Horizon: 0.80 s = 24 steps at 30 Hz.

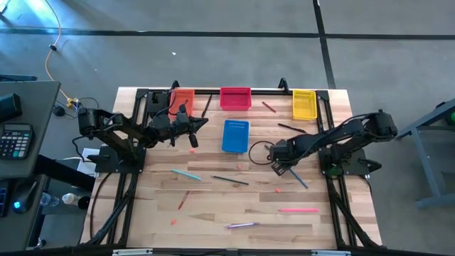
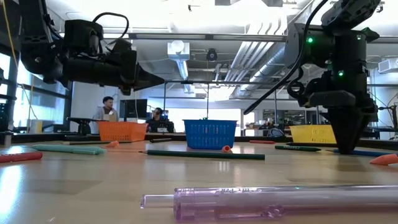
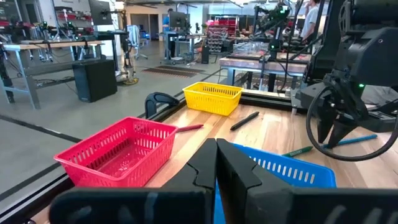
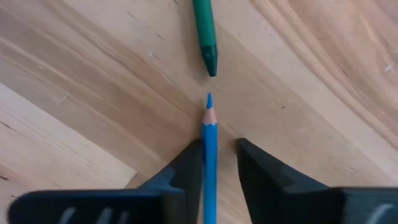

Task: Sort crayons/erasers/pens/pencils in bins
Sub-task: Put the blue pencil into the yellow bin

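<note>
My right gripper (image 1: 282,168) (image 4: 219,163) points down at the table, open, its fingers on either side of a blue sharpened stick (image 4: 209,143) that lies flat on the wood and runs on toward the near right (image 1: 299,178). A green stick (image 4: 205,31) lies tip to tip with it. My left gripper (image 1: 190,133) (image 3: 216,163) is shut on nothing and hangs above the table between the orange bin (image 1: 182,98) and the blue bin (image 1: 235,135). The red bin (image 1: 235,98) and the yellow bin (image 1: 304,104) stand along the far edge. My right gripper comes from above, pointing down, with its fingers astride the blue stick near its sharpened tip (image 4: 209,115). One finger (image 4: 186,165) lies against the stick's side; a gap shows between the stick and the other finger (image 4: 258,165). The stick rests flat on the table.
Loose on the wood: a teal pen (image 1: 185,173), a dark pencil (image 1: 229,180), a pink pen (image 1: 298,210), a purple pen (image 1: 240,225) near the near edge, a red crayon (image 1: 183,200), small erasers (image 1: 279,190). A dark pencil (image 1: 291,129) and a red stick (image 1: 269,107) lie near the yellow bin.
</note>
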{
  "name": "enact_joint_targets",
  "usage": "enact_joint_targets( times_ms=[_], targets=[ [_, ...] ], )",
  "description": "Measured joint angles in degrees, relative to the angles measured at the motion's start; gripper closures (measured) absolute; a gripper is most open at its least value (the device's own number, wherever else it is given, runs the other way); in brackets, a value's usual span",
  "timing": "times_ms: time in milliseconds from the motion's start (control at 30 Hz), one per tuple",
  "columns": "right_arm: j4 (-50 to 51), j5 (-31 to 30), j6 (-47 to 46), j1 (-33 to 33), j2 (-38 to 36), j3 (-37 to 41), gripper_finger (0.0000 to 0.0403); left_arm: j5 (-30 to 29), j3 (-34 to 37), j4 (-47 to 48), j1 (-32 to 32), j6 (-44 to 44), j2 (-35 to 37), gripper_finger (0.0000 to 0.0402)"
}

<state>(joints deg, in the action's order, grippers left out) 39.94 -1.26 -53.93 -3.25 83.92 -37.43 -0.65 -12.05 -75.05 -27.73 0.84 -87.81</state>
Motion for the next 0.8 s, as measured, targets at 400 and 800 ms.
enact_joint_targets(
  times_ms=[400,800],
  targets=[
    [-0.2,0.2,-1.1,0.0,0.1,0.1,0.0364,0.0,0.0,0.2,0.0,0.0,0.0,0.0401],
    [-0.4,-0.4,-4.1,0.0,0.1,0.1,0.0323,0.0,0.0,0.2,0.0,0.0,0.0,0.0401]
  ],
)
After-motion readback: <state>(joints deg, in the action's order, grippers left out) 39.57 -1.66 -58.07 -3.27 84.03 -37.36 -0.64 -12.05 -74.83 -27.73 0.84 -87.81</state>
